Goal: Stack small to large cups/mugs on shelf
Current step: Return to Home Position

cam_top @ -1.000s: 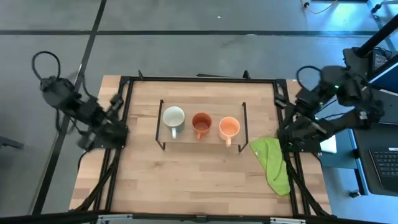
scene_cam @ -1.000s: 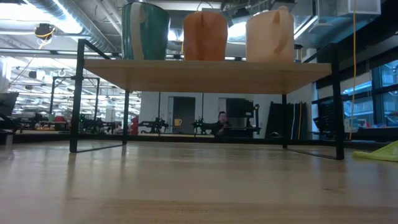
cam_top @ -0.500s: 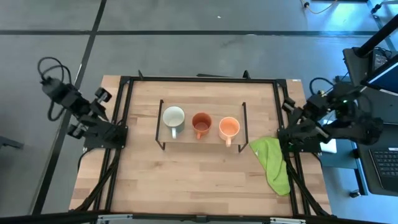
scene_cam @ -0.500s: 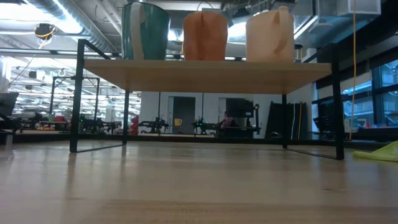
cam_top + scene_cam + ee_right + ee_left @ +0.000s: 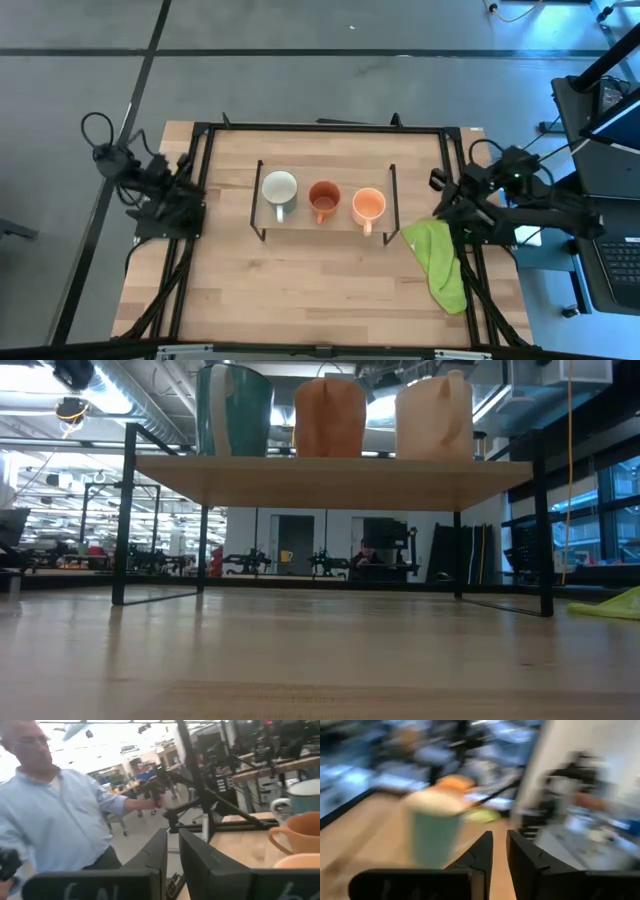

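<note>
Three mugs stand in a row on the shelf [image 5: 300,222], each on its base: a teal one, white inside [image 5: 279,188], at the left, a dark orange-brown one [image 5: 324,200] in the middle and a light orange one [image 5: 368,206] at the right. The low view shows them on top of the light-wood board [image 5: 330,482]. My left gripper [image 5: 500,845] is at the table's left edge, points level toward the teal mug [image 5: 432,827] and is shut on nothing. My right gripper [image 5: 172,840] is at the table's right edge, also shut and holding nothing.
A lime-green cloth [image 5: 440,262] lies on the table right of the shelf, near my right arm [image 5: 470,205]. A black frame [image 5: 320,128] runs along the table's edges. A person in a light blue shirt [image 5: 65,820] stands beyond the table.
Both arms have sunk and folded in over their bases at the table's left and right edges. The three mugs have kept still on the shelf.
</note>
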`<state>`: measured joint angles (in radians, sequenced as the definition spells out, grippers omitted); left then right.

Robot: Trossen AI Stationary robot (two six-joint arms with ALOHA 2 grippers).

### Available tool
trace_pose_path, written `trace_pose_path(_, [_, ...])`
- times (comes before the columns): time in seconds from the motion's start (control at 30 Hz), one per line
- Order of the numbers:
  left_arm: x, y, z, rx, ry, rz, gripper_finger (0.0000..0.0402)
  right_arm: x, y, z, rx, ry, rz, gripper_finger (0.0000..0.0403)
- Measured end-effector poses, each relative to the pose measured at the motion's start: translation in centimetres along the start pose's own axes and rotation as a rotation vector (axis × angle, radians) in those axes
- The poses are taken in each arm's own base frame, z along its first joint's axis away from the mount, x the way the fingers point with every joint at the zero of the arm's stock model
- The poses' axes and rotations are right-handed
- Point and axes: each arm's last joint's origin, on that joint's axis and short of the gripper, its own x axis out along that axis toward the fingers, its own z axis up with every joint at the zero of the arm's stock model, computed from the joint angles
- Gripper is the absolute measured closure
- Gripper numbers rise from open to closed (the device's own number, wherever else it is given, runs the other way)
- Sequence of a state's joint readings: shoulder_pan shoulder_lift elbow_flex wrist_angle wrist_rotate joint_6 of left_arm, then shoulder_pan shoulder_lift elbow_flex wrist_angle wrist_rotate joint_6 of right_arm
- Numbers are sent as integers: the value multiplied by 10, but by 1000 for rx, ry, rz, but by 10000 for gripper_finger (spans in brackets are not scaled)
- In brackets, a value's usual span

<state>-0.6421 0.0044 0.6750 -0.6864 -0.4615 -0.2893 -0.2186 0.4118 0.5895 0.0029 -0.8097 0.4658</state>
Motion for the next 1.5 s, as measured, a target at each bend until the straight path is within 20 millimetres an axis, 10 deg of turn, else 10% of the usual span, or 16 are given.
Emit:
trace_pose_path(0.17, [-1,6,-3,-25,-4,175,353,-5,-14,-15,36,-17,-39,352])
trace_pose_path(0.6, [4,-6,3,101,-63,-112,353,-28,-41,-53,-44,-163,10,352])
trace_pose_path(1.5, [66,-18,-79,55,-261,-301,347,-36,-37,-68,64,-267,76,352])
